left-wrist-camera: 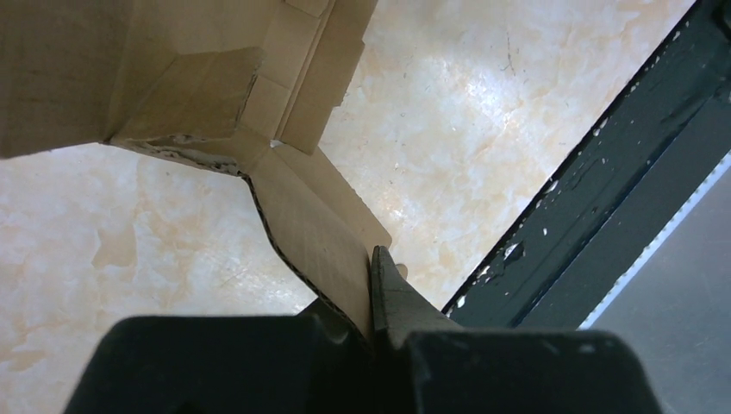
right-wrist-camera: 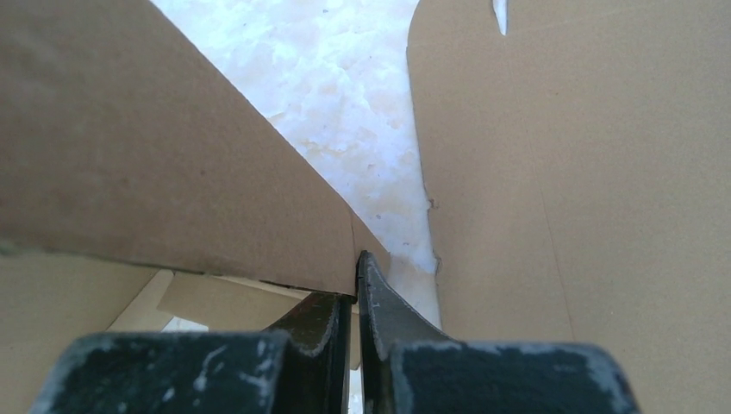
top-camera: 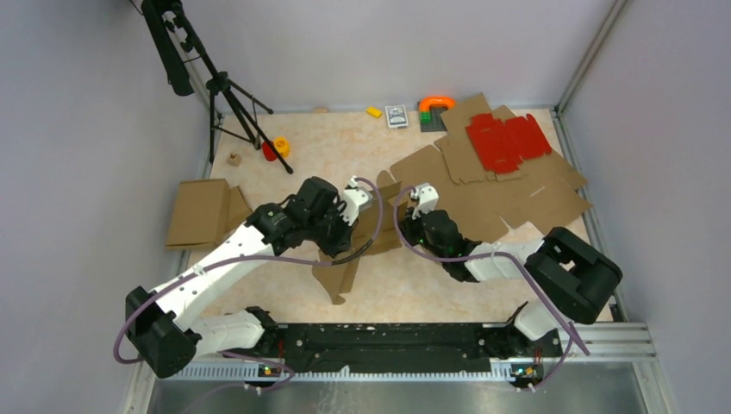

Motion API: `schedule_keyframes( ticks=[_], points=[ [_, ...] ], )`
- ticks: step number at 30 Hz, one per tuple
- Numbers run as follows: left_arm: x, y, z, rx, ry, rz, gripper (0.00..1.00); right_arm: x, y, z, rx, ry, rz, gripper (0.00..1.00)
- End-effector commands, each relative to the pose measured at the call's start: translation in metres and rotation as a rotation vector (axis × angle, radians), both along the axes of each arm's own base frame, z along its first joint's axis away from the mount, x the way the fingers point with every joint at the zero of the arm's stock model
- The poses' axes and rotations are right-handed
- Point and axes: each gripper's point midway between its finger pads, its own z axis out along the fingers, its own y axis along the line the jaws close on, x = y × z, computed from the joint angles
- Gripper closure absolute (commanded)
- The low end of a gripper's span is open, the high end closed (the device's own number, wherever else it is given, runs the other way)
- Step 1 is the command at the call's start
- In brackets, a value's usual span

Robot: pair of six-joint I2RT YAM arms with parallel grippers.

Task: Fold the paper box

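**Item: paper box, part-folded, held in two places**

- Left fingers [left-wrist-camera: 385,291]: closed flat on a narrow creased flap of the paper box [top-camera: 348,269]. The pinch sits close to the flap's edge.
- Right fingers [right-wrist-camera: 374,297]: closed to a slit on the thin edge of another panel, which stands up from the counter [top-camera: 293,164].
- Location of box: between the two wrists, partly raised. Its lowest flap reaches toward the black rail [top-camera: 388,343].

**Hazards (judged)**
- Both holds are shallow, so pulling the panels apart could slide the board out of either pinch.
- Twisting against a crease could tear the ragged corner seen in the left wrist view.
- A swing to the box's right could catch the flat brown sheets [top-camera: 526,203].

**Edges and room**
- Right of the box: the loose sheets lie just beside it, with a red sheet [top-camera: 507,142] on top farther off.
- Left of the box: bare counter, then a folded carton [top-camera: 200,212] well apart.
- Near side of the box: open counter up to the rail.
- Far left of the box: a tripod [top-camera: 231,97] stands well clear.
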Motion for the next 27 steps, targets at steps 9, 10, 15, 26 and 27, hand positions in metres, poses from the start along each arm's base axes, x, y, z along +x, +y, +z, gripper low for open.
schedule_keyframes(
  ticks=[9, 10, 15, 26, 27],
  points=[
    [0.047, -0.04, 0.021, -0.156, -0.086, 0.151, 1.0, -0.037, 0.033, 0.021, 0.122, 0.091, 0.14, 0.92],
    [0.047, -0.04, 0.02, -0.152, -0.08, 0.155, 1.0, -0.036, 0.031, 0.02, 0.124, 0.1, 0.13, 0.9],
    [0.043, -0.044, 0.017, -0.147, -0.044, 0.141, 1.0, -0.036, 0.026, 0.019, 0.146, 0.111, 0.107, 0.82],
    [0.042, -0.04, 0.02, -0.109, -0.033, 0.131, 1.0, -0.033, 0.026, 0.026, 0.128, 0.08, 0.122, 0.71],
    [0.041, -0.039, 0.019, -0.097, -0.03, 0.127, 1.0, -0.033, 0.025, 0.027, 0.12, 0.071, 0.137, 0.69]
  ],
)
